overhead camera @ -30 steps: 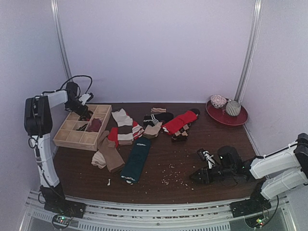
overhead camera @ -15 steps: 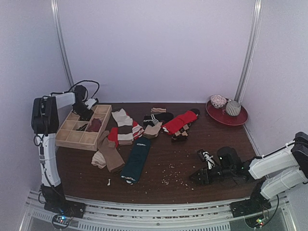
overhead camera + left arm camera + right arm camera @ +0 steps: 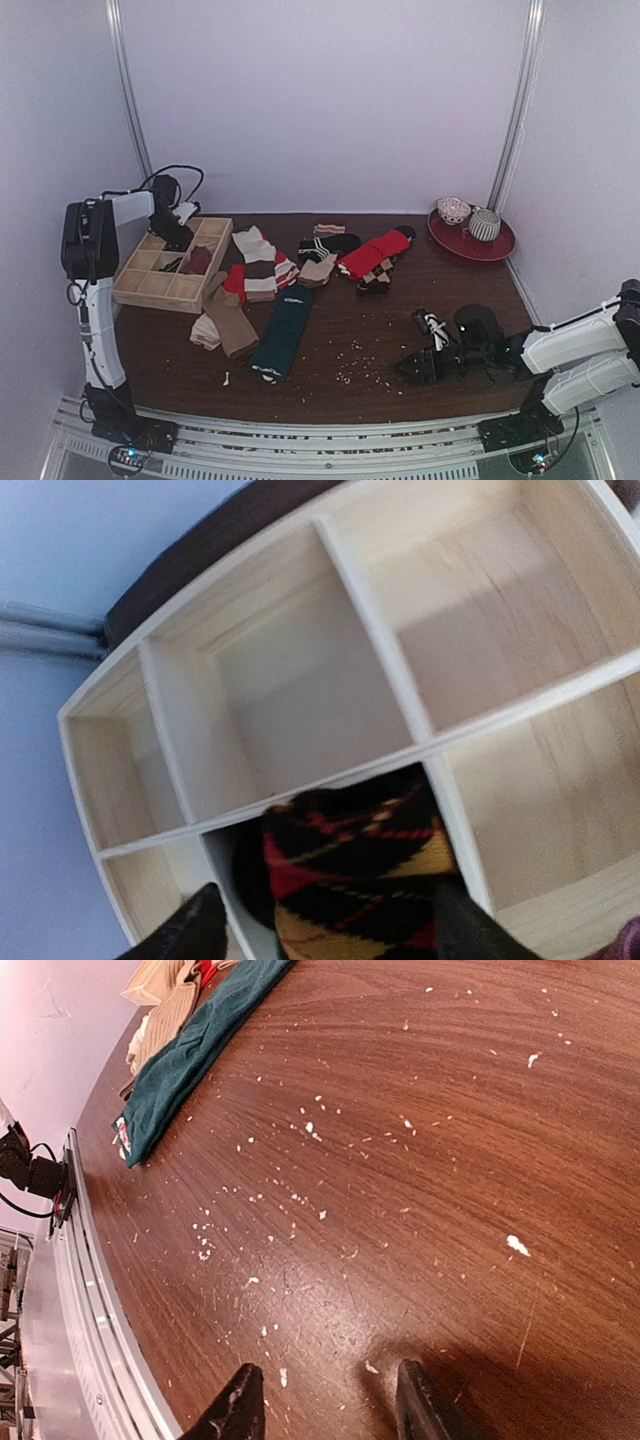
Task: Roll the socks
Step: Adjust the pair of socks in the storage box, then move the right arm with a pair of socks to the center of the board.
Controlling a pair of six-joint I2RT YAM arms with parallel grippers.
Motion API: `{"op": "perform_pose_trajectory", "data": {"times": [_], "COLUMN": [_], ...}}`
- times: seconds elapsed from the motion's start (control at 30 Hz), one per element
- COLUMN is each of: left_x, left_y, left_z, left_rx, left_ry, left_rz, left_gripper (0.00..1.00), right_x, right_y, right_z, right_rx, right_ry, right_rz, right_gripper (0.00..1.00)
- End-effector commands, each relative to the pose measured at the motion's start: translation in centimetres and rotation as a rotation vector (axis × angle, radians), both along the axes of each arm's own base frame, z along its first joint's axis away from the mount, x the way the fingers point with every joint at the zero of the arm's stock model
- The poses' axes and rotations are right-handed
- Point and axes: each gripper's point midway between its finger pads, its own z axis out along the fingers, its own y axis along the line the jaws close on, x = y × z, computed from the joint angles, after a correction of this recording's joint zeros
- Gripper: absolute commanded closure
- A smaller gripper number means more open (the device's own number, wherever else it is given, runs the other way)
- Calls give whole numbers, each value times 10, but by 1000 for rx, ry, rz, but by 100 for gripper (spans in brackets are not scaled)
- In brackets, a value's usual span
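Empty, half-open: left gripper (image 3: 330,925), right gripper (image 3: 325,1410) (1 argyle sock roll (image 3: 350,870) sits between the left's fingers).

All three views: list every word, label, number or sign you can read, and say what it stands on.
No text can be read in any view.
On the teal sock, top view: a pale print, too small to read.
At that sock's end, right wrist view: a red and white tag, blurred and unreadable.
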Motion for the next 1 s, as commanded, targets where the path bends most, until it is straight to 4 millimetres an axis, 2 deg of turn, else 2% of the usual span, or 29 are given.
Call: {"op": "perform_pose_trajectory", "data": {"times": [0.0,0.1,0.27,0.3,0.33,0.43,0.47,0.53,0.63,0.67,0.73,0.87,0.97], "left_x": [9,9,4,2,0,-11,-17,-29,-55,-66,-89,-131,-152], "left_y": [-13,-14,-14,-13,-10,-2,-7,-29,-67,-76,-91,-122,-141], "left_z": [67,100,165,180,204,250,259,271,284,277,275,250,220], "left_rx": [-53,-62,-82,-98,-112,-184,-244,-367,-570,-611,-618,-625,-603], "left_ry": [-170,-234,-387,-430,-501,-684,-715,-722,-734,-734,-776,-769,-714], "left_rz": [-27,-34,-8,21,49,155,158,85,-31,-32,-23,-31,-18], "left_gripper": [21,3,2,2,2,2,2,2,2,2,2,2,2], "right_x": [8,13,25,27,29,36,37,39,41,42,41,33,22], "right_y": [-4,-5,-10,-10,-10,-8,-5,2,17,24,43,90,130], "right_z": [11,27,55,62,67,76,79,85,100,106,119,122,109], "right_rx": [-18,-17,-13,-9,-7,-15,-13,14,103,133,182,172,92], "right_ry": [-50,-113,-244,-271,-294,-340,-349,-367,-387,-388,-405,-427,-467], "right_rz": [-19,-20,-51,-52,-52,-52,-40,-17,9,18,71,174,278], "right_gripper": [53,48,36,33,30,15,4,0,0,0,0,0,0]}}
